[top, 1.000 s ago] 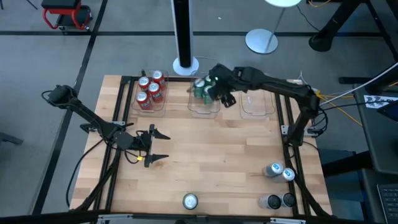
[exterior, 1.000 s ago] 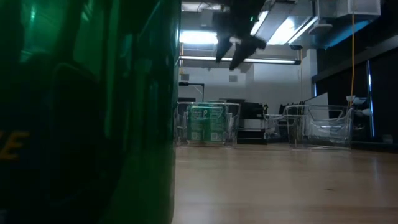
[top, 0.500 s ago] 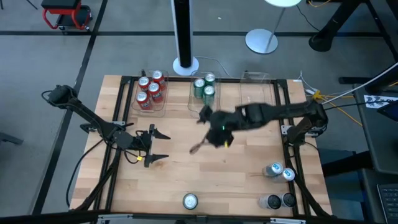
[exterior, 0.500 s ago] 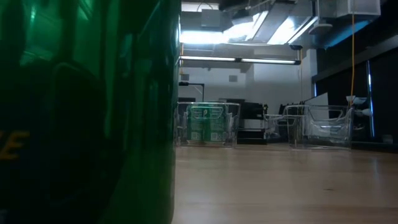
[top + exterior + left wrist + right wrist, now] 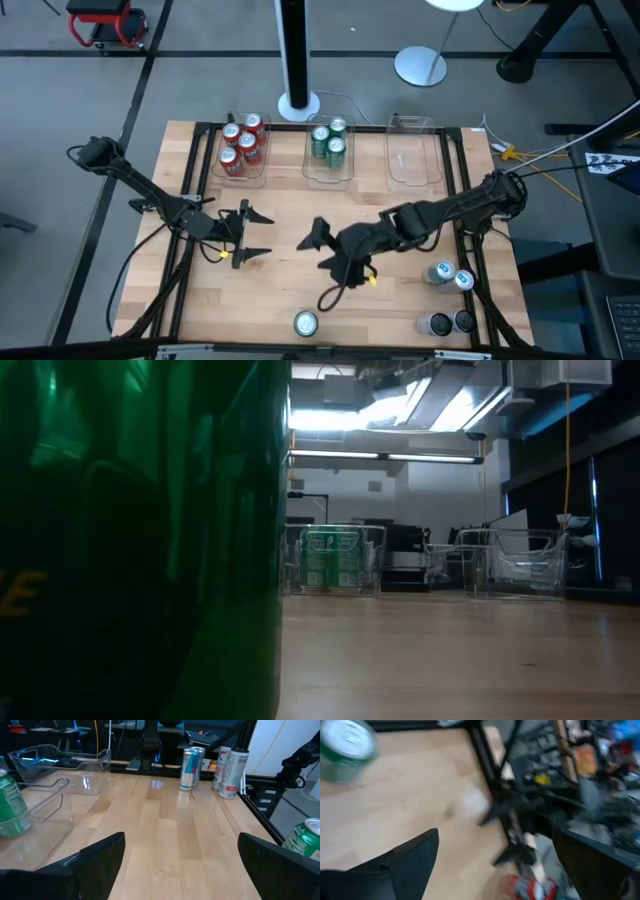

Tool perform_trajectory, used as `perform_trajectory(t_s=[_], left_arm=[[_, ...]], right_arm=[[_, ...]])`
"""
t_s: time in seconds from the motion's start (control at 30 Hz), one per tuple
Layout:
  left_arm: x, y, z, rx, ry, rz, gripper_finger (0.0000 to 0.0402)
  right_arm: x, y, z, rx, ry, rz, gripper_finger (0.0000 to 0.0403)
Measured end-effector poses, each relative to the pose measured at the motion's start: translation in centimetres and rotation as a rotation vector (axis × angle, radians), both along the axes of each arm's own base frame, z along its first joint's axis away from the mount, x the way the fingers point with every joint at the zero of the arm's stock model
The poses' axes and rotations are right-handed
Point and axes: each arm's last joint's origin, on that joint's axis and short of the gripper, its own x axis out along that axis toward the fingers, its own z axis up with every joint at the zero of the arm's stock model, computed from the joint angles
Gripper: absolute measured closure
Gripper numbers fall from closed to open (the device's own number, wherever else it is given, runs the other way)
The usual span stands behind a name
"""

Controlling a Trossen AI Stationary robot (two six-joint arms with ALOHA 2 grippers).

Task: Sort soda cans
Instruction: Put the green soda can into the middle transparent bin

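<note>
In the high view my right gripper [image 5: 320, 267] hovers open over the table's middle, a little short of a lone green can [image 5: 305, 323] standing at the near edge. That can shows blurred in the right wrist view [image 5: 347, 747] and fills the low view's left [image 5: 140, 540]. Several red cans [image 5: 241, 145] stand in the far left bin and three green cans [image 5: 328, 142] in the middle bin. Several blue/silver and dark cans [image 5: 448, 296] stand at the near right corner. My left gripper [image 5: 248, 232] waits open over the table's left part.
An empty clear bin [image 5: 415, 160] sits at the far right beside the two filled bins. Black frame rails [image 5: 470, 250] run along the table's left and right sides. Bare wood [image 5: 290, 205] lies between the bins and the near cans.
My right gripper has swung from above the middle bin toward the table's near edge and somewhat left, toward the lone green can, turning as it went and staying open. Three green cans stand in the middle bin where the gripper had covered them.
</note>
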Motion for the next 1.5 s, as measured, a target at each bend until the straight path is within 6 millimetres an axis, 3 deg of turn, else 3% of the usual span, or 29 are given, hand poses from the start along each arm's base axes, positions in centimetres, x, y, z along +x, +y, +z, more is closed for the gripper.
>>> perform_trajectory(t_s=[0.3,0.63,0.93,1.23,1.5], left_arm=[[0.0,0.0,0.0,-0.005,-0.001,0.001,0.0027],[0.0,0.0,0.0,-0.008,-0.001,0.002,0.0027],[0.0,0.0,0.0,-0.009,-0.002,0.002,0.0027],[0.0,0.0,0.0,-0.008,-0.001,0.002,0.0027],[0.0,0.0,0.0,-0.02,0.0,0.004,0.0027]], right_arm=[[1.1,6.0,-4.0,0.076,0.066,0.251,0.0015],[0.7,10.5,-7.1,0.104,0.118,0.308,0.0017],[2.6,11.1,-11.2,0.203,0.233,0.199,0.0017],[4.0,10.9,-11.2,0.247,0.262,0.192,0.0017],[4.7,10.5,-12.8,0.286,0.324,0.122,0.0017]])
